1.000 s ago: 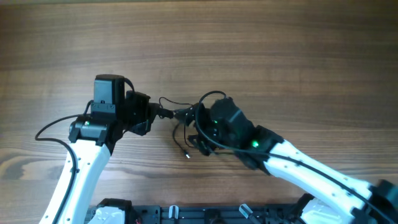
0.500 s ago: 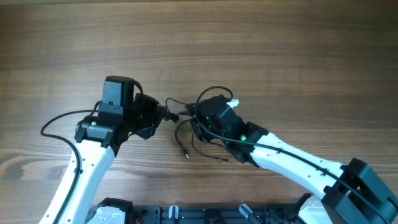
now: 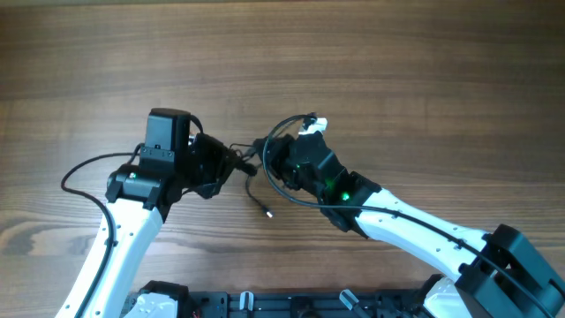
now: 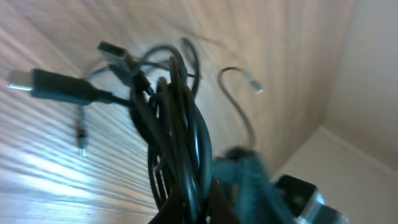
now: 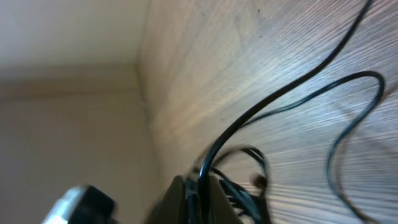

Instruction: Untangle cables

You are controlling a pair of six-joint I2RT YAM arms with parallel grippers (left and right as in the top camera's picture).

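1. The cables (image 3: 251,166) form a small black tangle near the middle of the surface (image 3: 397,71). It is strung between the tips of the two arms.
2. The left fingers (image 4: 168,214) are together, clamped on the bundle. In the left wrist view several loops rise out of them, and two plug ends stick out toward the left of that view. The view is blurred, so finer detail cannot be told.
3. The right fingers (image 5: 183,200) are together, clamped on one strand. In the right wrist view the strand runs up from between them across the wood grain.
4. One loose end with a plug (image 3: 267,212) hangs down, just on the near-edge side of the tangle.
5. The left arm (image 3: 119,225) reaches in from the near-left corner and the right arm (image 3: 424,238) from the near-right. Their tips are close together; whether they touch cannot be told.
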